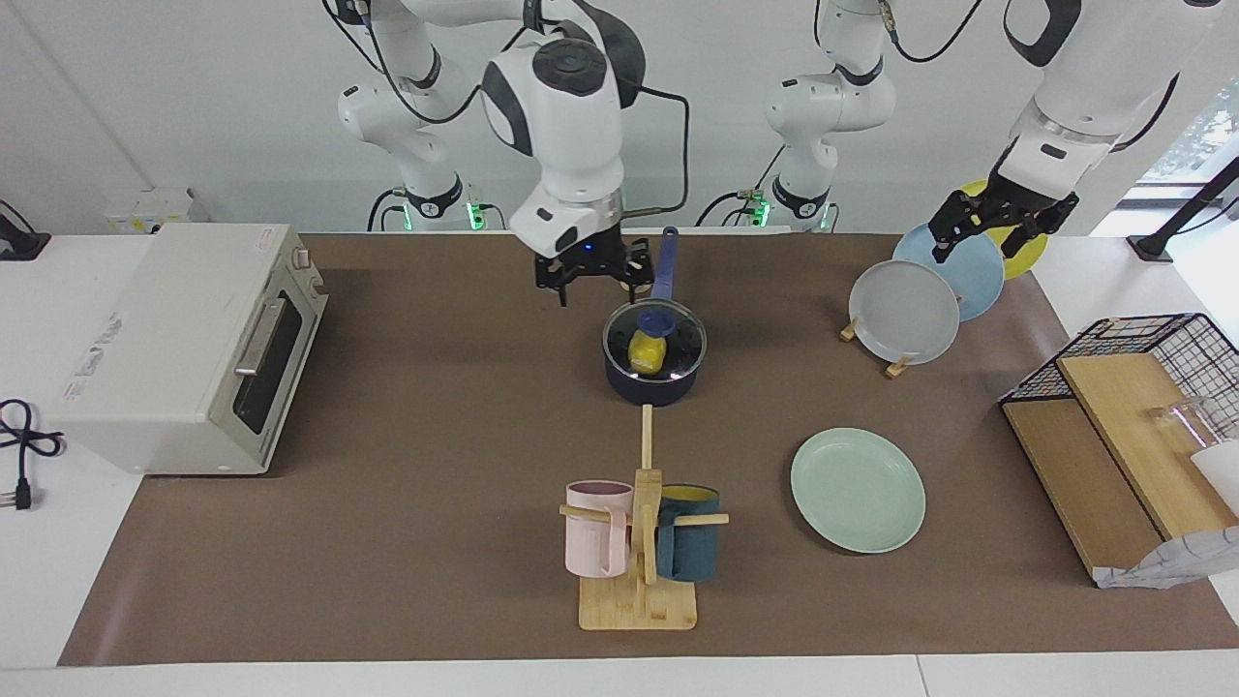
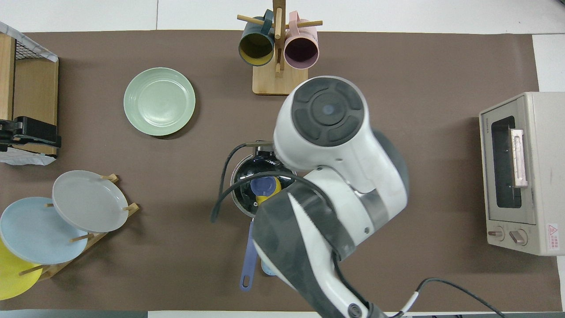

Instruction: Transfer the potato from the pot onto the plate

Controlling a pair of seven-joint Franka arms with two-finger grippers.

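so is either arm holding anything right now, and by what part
Nothing is held. The right gripper hangs empty above the table beside the pot; the potato lies in the pot under a glass lid. The left gripper waits empty over the plate rack.

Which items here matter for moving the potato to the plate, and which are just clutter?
In the job:
- potato, in the pot
- pot, glass lid on it
- green plate, bare
- right gripper, over the table beside the pot

Lying about:
- toaster oven
- mug stand
- plate rack, left gripper waiting over it
- wire basket
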